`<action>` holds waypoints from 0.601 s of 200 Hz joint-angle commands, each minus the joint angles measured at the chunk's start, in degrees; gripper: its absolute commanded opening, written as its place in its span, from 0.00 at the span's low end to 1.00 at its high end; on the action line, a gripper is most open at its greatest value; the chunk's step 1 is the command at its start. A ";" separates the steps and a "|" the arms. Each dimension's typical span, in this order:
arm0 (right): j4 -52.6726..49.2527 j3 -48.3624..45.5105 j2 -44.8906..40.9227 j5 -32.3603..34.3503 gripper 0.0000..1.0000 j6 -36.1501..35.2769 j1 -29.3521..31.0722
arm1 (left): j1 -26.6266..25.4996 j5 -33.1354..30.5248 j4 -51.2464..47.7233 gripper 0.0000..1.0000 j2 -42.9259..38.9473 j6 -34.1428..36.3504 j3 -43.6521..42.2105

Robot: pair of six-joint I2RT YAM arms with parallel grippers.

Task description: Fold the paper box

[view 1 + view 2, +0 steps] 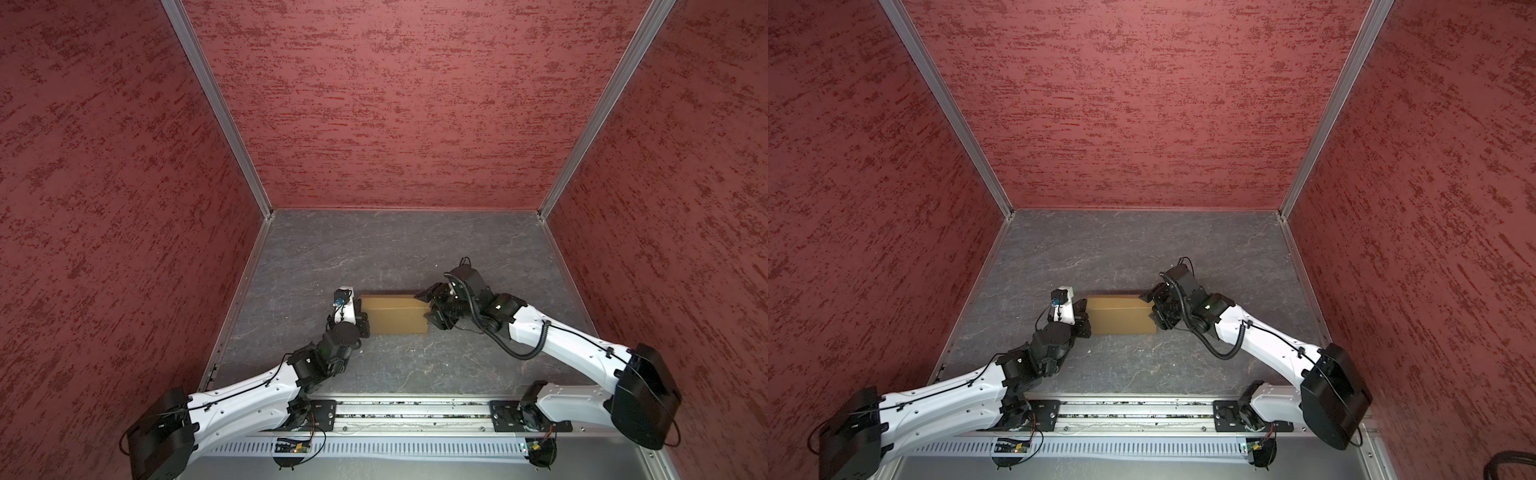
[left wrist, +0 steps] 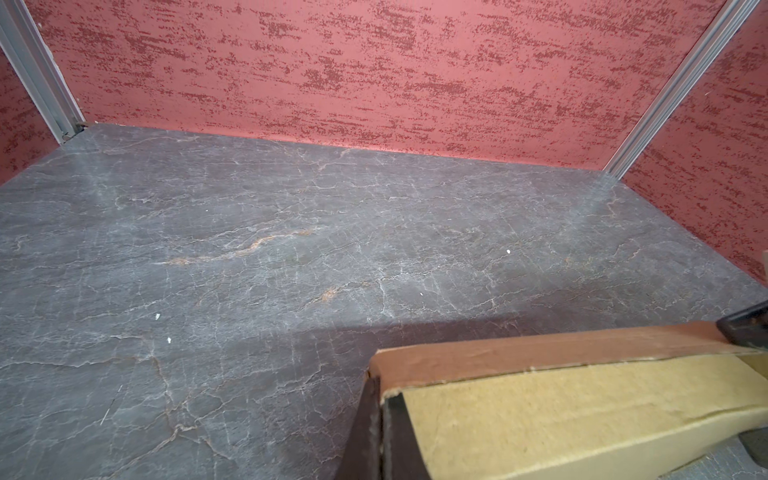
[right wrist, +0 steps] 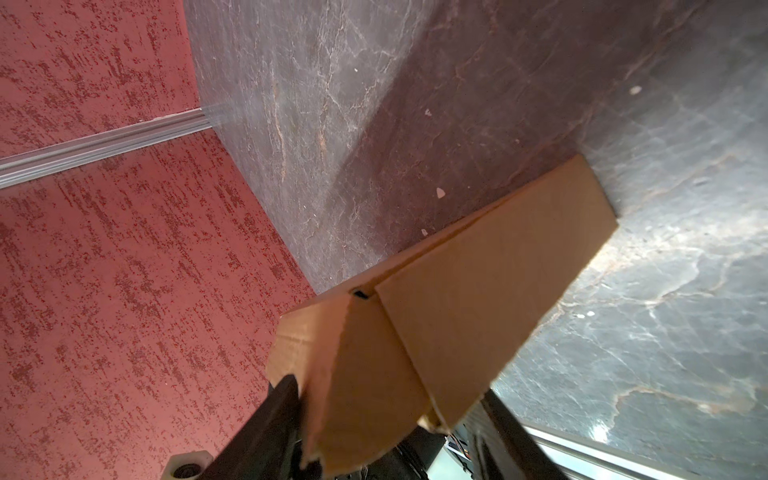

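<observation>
Box (image 1: 395, 314) is held up above the grey table (image 1: 395, 249), about midway across and in the nearer half, with a pincer at each end. It looks already closed into a shallow block. A crease runs across its top near the far edge.

Left pincer (image 1: 362, 318): fingers squeezed together at the box's left end. The wrist view shows a raw cardboard edge beside a dark finger (image 2: 363, 432), so it seems to nip the thin end wall. Likely purpose: to hold the box up off the table.

Right pincer (image 1: 429, 309): jaws apart, astride the right end. One finger (image 3: 284, 409) touches cardboard; the other looks just clear. Judged not yet a firm hold, probably lining up to press the end flap home.

Materials: cardboard matte, fibrous, unprinted, ragged at cut edges. Table stone-patterned, veined, faintly glossy. Walls (image 1: 415, 104) red with a rough mottle.
</observation>
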 commanded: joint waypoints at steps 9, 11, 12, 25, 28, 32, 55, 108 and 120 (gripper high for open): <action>1.15 -1.30 -0.97 4.33 0.62 5.01 0.52 | -0.57 2.25 -3.81 0.00 0.08 0.54 -2.62; 1.17 -1.39 -0.98 4.40 0.62 5.00 0.52 | -0.61 2.34 -3.81 0.00 0.08 0.54 -2.70; 1.21 -1.41 -0.98 4.43 0.62 5.01 0.52 | -0.62 2.34 -3.81 0.00 0.01 0.54 -2.67; 1.49 -1.65 -1.18 4.69 0.61 5.33 0.51 | -0.79 2.49 -3.77 0.00 -0.16 0.54 -2.91; 1.50 -1.73 -1.20 4.76 0.61 5.37 0.52 | -0.85 2.48 -3.73 0.00 -0.20 0.54 -3.01; 1.57 -1.88 -1.30 4.85 0.61 5.45 0.51 | -0.82 2.55 -3.73 0.00 -0.31 0.60 -3.03; 2.19 -2.71 -1.75 5.57 0.60 6.17 0.60 | -1.09 3.34 -3.47 0.03 -0.66 1.12 -3.40; 3.06 -3.51 -2.57 7.18 0.58 7.23 0.61 | -1.68 5.84 -2.40 0.09 -1.08 2.98 -3.62; 3.32 -3.53 -2.61 7.67 0.58 7.46 0.61 | -1.81 6.17 -2.33 0.09 -1.10 3.27 -3.64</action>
